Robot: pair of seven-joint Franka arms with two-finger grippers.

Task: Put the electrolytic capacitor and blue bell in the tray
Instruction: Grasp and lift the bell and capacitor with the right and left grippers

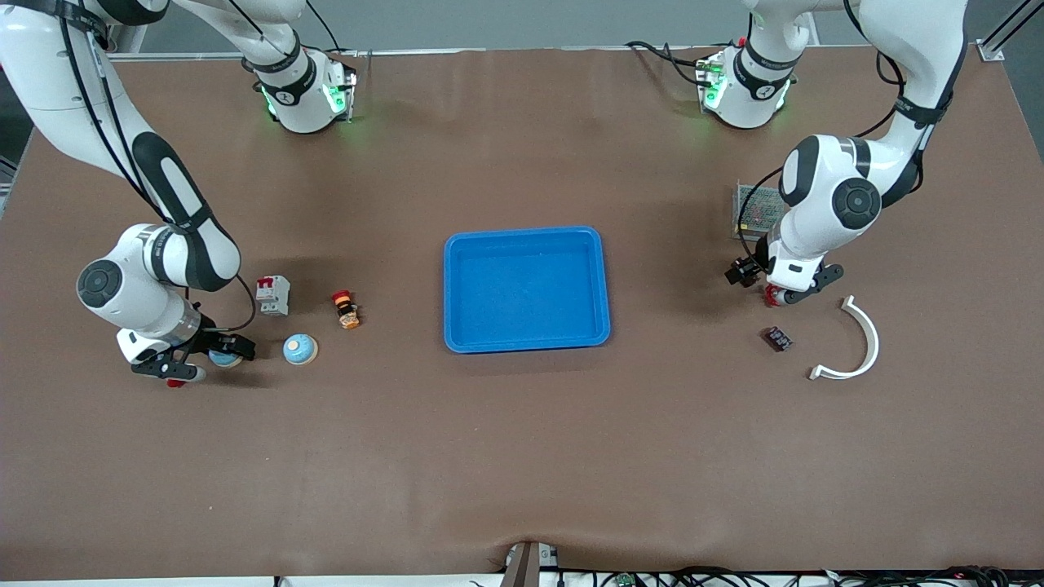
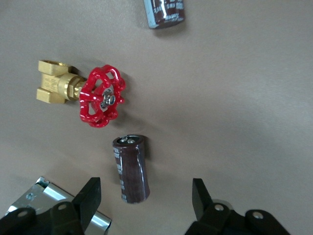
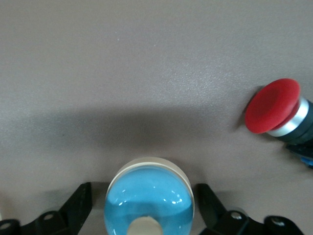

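Electrolytic capacitor [image 2: 131,169], the brown one, lies on its side on the surface toward the left arm's end, well apart from the tray [image 1: 447,289] in the middle. My left end effector [image 2: 145,196] is low over it, released, one finger on each side with neither touching. The can sits closer to one finger [image 2: 88,200] and slightly askew, so I expect it to roll or swivel out when that finger meets it first. The red-wheeled brass valve [image 2: 83,95] just beside it could get nudged.

Toward the right arm's end, the right end effector [image 3: 144,203] is also released, straddling the blue bell [image 3: 149,196]. Its dome looks smooth and rounded. If the fingers close too high, I'd worry it squirts out downward. A second bell [image 1: 300,349] and a red pushbutton [image 3: 276,110] sit near enough to be bumped.
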